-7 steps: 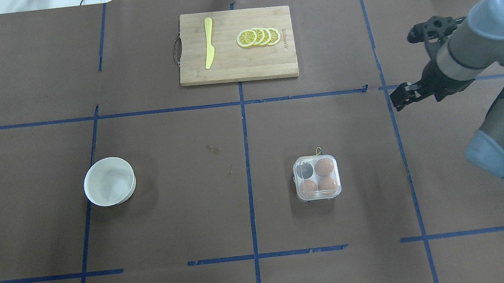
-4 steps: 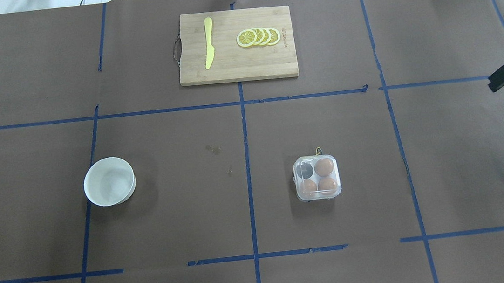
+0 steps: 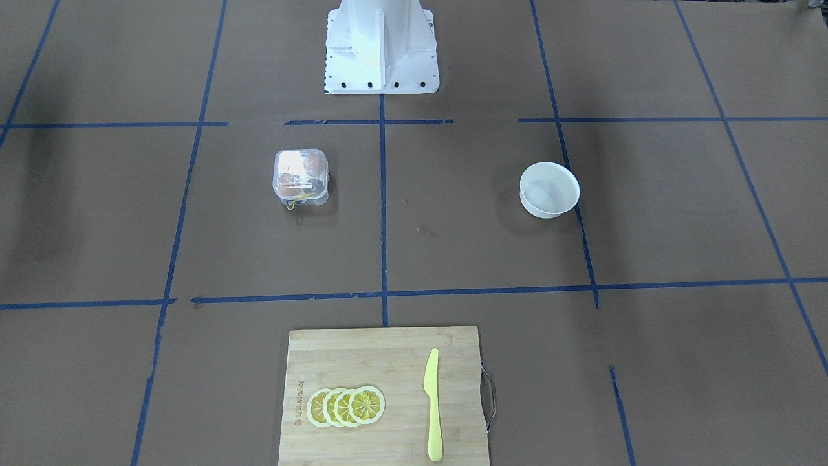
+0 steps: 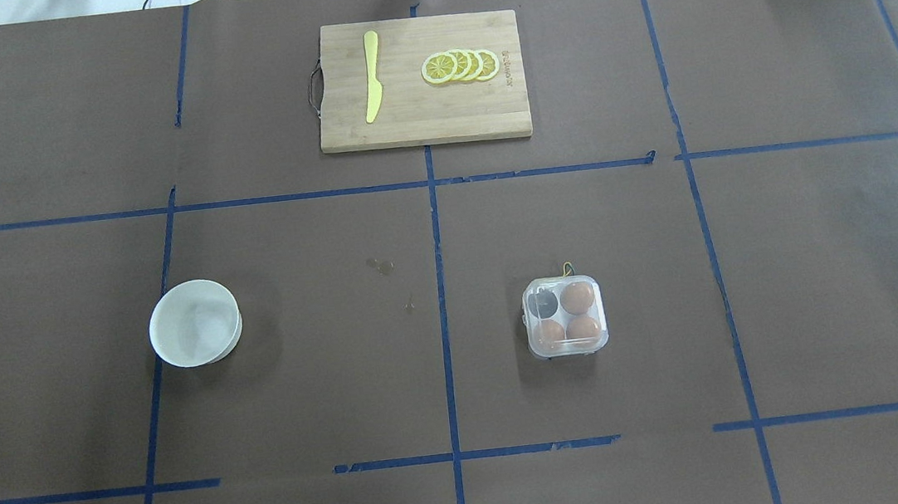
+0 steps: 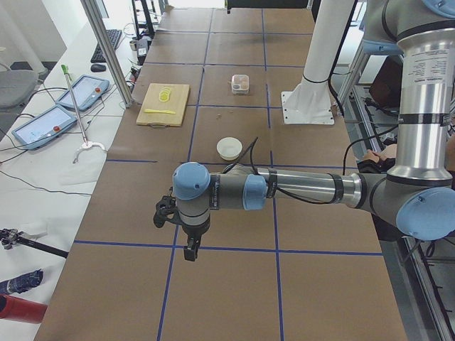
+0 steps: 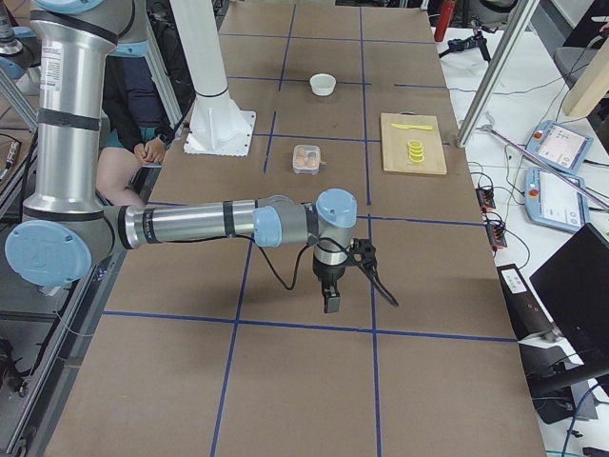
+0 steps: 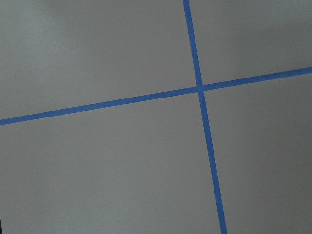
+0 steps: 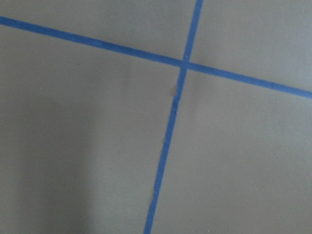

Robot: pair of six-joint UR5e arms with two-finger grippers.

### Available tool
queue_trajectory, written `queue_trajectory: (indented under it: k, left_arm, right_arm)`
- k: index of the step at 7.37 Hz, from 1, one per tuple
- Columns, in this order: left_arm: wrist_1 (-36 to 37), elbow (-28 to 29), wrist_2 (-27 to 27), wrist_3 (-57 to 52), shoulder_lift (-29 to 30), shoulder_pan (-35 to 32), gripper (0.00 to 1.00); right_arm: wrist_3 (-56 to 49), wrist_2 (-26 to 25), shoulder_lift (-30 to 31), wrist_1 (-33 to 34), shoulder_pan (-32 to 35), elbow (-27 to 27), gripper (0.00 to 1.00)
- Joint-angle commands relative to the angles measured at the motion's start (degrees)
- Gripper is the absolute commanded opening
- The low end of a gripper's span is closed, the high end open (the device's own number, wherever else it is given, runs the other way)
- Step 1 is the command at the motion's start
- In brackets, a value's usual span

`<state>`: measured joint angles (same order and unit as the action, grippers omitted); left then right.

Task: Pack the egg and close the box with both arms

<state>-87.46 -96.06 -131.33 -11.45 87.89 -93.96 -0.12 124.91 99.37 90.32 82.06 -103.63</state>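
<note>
The clear box (image 4: 568,346) stands right of the table's centre, and its lid appears down. It holds three orange-brown eggs (image 4: 577,297), and its far-left cell looks dark. The box also shows in the front-facing view (image 3: 301,176). Neither arm shows in the overhead or front-facing views. The left gripper (image 5: 186,238) shows only in the exterior left view, hanging over bare table far from the box (image 5: 240,83). The right gripper (image 6: 331,297) shows in the exterior right view, low over the table's far right end. I cannot tell whether either is open or shut. Both wrist views show only brown paper and blue tape.
A white bowl (image 4: 195,322) sits on the left side of the table. A wooden cutting board (image 4: 424,113) at the back centre carries a yellow knife (image 4: 372,76) and lemon slices (image 4: 460,65). The white base pedestal (image 3: 381,45) stands at the robot's edge.
The right arm and gripper have swung out of the overhead view past its right edge. The box, bowl and board have not moved.
</note>
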Motion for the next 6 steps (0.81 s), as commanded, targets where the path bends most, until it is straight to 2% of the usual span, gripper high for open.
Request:
queue_trajectory:
  k: [1,2,3,4,6]
  left_arm:
    - [-0.25,0.08,-0.07,0.03,0.00,0.00,1.00]
    - [-0.26,0.08,-0.07,-0.06,0.00,0.00,1.00]
    - [-0.26,0.08,-0.07,-0.06,-0.09,0.00,1.00]
    - [-0.26,-0.01,-0.07,-0.06,-0.09,0.00,1.00]
    - [-3.74,-0.01,-0.07,0.03,0.00,0.09,1.00]
  right_arm:
    - [-0.41,0.51,3.80,0.21,3.02,0.27,1.00]
    - [-0.15,1.12,4.94,0.21,4.15,0.27,1.00]
    - [-0.23,7.13,5.65,0.30,4.94,0.45,1.00]
    - [-0.15,8.84,5.83,0.39,5.21,0.10,1.00]
    - [0.03,8.86,5.75,-0.14,5.13,0.01,1.00]
